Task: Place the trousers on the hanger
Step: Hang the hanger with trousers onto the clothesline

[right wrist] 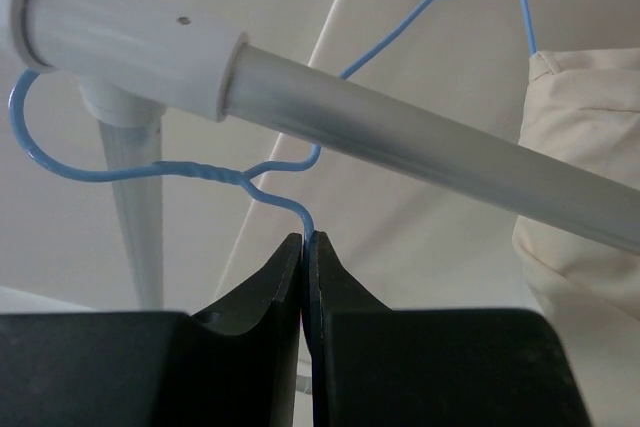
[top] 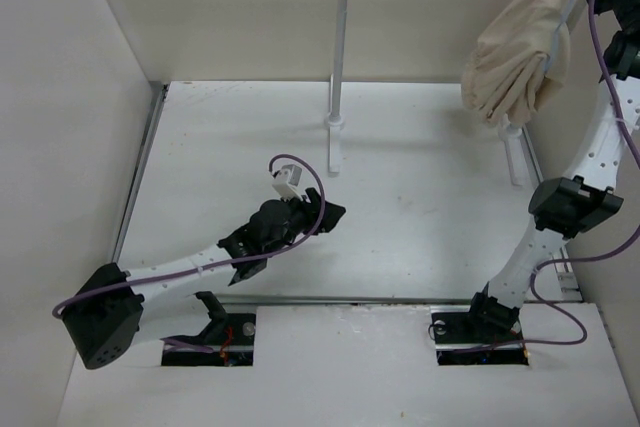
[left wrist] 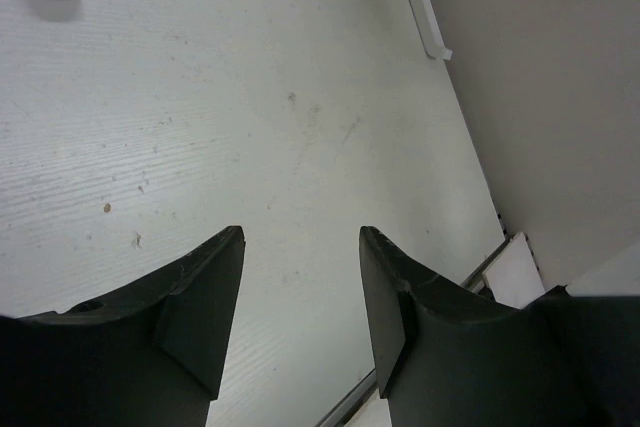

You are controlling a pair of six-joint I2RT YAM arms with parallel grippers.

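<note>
We find the trousers [top: 512, 57] at the far right corner, raised off the surface [top: 420, 177]. They are a bunched, wrinkled bundle of soft cream cloth draped on the hanger [right wrist: 200, 172], beside the upper part of the right arm. The hanger is thin blue wire (it reads almost white from the top camera). It has a twisted neck and a round hook looped over the rack rail [right wrist: 400, 127].

The rail is a smooth grey tube seated in a white plastic end fitting [right wrist: 130, 42]. The right hand [right wrist: 304, 243] is clenched on the hanger wire just below the neck. Its two matte black fingers meet with the wire pinched at their tips. Only the right wrist view shows this grip; the top view does not resolve it.

The left hand [left wrist: 300, 247] is released. Its black fingers stand apart with nothing between them, low over the surface near the middle. The surface is white with a fine ribbed grain, a few brown specks and faint scuffs, detail that only the left wrist view resolves. That view also shows two white rack feet [left wrist: 425, 7] resting on the surface. The top view shows the upright rack post [top: 340, 27] at the far middle, well apart from the trousers.
</note>
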